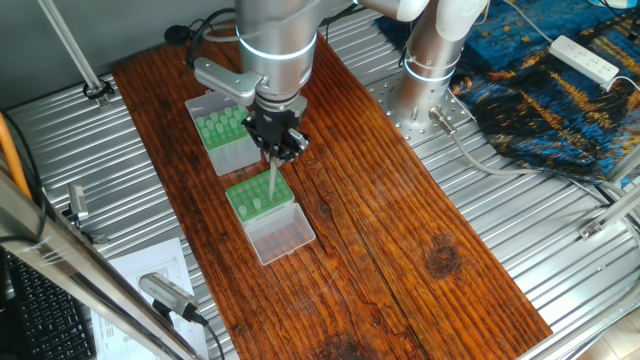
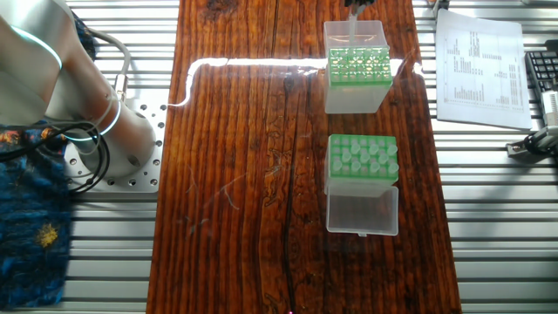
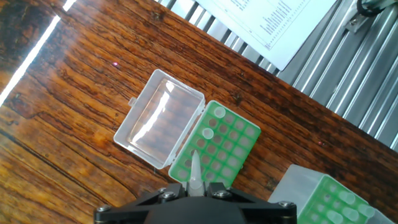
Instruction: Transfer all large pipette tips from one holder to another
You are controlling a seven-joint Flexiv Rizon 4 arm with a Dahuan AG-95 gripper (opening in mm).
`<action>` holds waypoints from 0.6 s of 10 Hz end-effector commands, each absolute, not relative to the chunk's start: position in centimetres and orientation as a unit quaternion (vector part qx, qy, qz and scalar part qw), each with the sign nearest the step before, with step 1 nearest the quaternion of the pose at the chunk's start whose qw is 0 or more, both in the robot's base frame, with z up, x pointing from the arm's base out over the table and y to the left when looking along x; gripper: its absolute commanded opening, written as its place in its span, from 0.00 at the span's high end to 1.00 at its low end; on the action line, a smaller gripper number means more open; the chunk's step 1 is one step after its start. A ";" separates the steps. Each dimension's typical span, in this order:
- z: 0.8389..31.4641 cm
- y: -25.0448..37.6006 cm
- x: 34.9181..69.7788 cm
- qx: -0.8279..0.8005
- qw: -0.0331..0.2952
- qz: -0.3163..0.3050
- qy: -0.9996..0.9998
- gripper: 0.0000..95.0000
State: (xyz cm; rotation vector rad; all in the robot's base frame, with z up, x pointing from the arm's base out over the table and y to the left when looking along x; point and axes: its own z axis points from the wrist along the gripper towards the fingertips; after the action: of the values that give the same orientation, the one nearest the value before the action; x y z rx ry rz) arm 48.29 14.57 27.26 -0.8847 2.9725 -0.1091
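- Tip (image 1: pixel 272 180) is clamped in the closed gripper (image 1: pixel 274 147), pointing down over the low rack (image 1: pixel 258 199).
- Low rack (image 3: pixel 214 152) holds two tips; its clear lid (image 3: pixel 159 118) lies open.
- Tall holder (image 1: pixel 222 131) stands just beyond, on the table (image 1: pixel 380 200).

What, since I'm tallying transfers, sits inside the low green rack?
Two pipette tips stand in the green rack beside its lid; other visible holes look empty. The gripper and held tip hide the nearest holes.

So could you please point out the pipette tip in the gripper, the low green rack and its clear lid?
pipette tip (image 3: pixel 195 167): hand view, on its tapered shaft.
low green rack (image 3: pixel 231 144): hand view, on its holed top plate.
clear lid (image 3: pixel 158 117): hand view, on its open inner face.
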 end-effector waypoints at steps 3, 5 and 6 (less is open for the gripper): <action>27.1 14.3 48.1 -0.286 0.017 -0.040 0.957 0.80; 27.4 13.3 47.9 -0.294 0.007 -0.055 0.954 0.80; 27.4 12.4 48.0 -0.311 0.004 -0.057 0.949 0.80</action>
State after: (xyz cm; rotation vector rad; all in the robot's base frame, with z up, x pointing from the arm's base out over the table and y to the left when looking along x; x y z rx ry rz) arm 47.92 12.54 27.43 -0.9503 2.9820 -0.1869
